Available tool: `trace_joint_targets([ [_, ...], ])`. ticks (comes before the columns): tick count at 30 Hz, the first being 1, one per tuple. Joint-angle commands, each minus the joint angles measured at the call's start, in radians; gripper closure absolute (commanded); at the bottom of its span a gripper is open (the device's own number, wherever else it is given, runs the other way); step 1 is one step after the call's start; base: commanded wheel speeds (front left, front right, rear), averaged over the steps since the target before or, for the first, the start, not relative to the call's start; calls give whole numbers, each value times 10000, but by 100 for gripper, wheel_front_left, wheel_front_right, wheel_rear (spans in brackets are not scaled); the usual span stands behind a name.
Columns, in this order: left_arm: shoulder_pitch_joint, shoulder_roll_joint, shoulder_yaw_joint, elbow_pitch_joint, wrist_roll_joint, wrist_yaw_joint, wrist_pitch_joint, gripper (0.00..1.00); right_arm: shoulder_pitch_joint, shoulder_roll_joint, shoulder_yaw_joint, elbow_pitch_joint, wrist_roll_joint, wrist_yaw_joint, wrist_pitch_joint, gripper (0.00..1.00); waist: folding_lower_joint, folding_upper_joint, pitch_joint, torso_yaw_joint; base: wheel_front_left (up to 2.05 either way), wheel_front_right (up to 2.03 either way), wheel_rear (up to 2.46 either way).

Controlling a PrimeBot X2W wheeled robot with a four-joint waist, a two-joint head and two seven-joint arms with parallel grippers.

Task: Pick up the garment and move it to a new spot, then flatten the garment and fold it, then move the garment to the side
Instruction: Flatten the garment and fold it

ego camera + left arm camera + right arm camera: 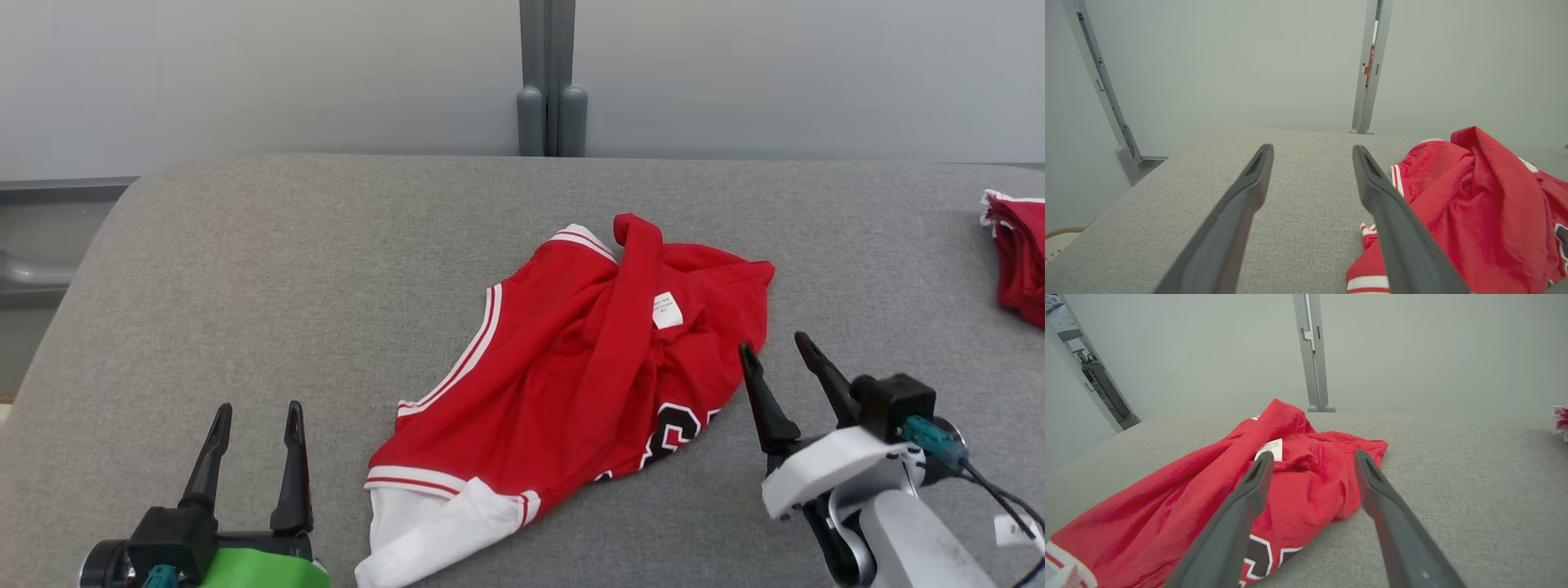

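Observation:
A red garment (pixel 571 367) with white and red trim, a white label and dark lettering lies crumpled on the grey padded table (pixel 326 269). In the left wrist view the garment (pixel 1474 212) lies to the right of the fingers. My left gripper (pixel 259 416) stands open at the lower left, apart from the cloth, nothing between its fingers. My right gripper (pixel 775 353) is open just off the garment's right edge. In the right wrist view my right gripper (pixel 1312 457) is above the garment's (pixel 1208 498) right edge, holding nothing.
A second red cloth pile (pixel 1016 257) lies at the table's far right edge. A grey post (pixel 549 82) stands behind the table against a pale wall. Bare grey surface stretches to the left and behind the garment.

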State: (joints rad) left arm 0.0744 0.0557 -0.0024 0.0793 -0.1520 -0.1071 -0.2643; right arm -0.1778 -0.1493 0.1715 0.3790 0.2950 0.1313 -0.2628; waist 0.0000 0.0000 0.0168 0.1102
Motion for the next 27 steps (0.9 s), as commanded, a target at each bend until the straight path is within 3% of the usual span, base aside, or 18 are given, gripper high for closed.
trace_joint_targets([
  [1, -179, 5, -19, 44, 72, -64, 3, 0, -410, -134, 97, 242, -19, -13, -26, 0, 0, 0, 130, 171, 0, 0, 0],
  [12, -712, -43, -445, 187, -157, -119, 2, 0, -3216, -719, 807, 3544, 231, -14, 141, 0, 0, 0, 992, 1284, 0, 0, 0],
  [19, -960, -42, -705, 321, -435, 8, 2, 0, -4182, -645, 1230, 5403, 577, -13, 361, 0, 0, 0, 1327, 1773, 0, 0, 0],
  [20, -959, -42, -731, 342, -433, 18, 3, 0, -4256, -621, 1274, 5680, 662, -13, 410, 5, 0, 0, 1338, 1815, 0, 0, 0],
  [21, -951, -42, -750, 359, -448, 15, 3, 0, -4294, -588, 1325, 5860, 734, -14, 415, 24, 0, 0, 1346, 1836, 0, 0, 0],
  [22, -961, -42, -772, 364, -468, 27, 2, 0, -4365, -529, 1423, 6015, 831, -13, 390, 56, 0, 0, 1355, 1856, 0, 0, 0],
  [23, -969, -43, -781, 361, -483, 28, 2, 0, -4410, -509, 1496, 6113, 900, -13, 345, 94, 0, 0, 1361, 1867, 0, 0, 0],
  [24, -973, -43, -786, 360, -491, 50, 2, 0, -4428, -494, 1582, 6238, 1003, -13, 309, 100, 0, 0, 1360, 1870, 0, 0, 0],
  [27, -951, -43, -756, 360, -508, 116, 2, 0, -4499, -530, 1752, 6313, 1175, -13, 152, 100, 0, 0, 1314, 1795, 0, 0, 0],
])
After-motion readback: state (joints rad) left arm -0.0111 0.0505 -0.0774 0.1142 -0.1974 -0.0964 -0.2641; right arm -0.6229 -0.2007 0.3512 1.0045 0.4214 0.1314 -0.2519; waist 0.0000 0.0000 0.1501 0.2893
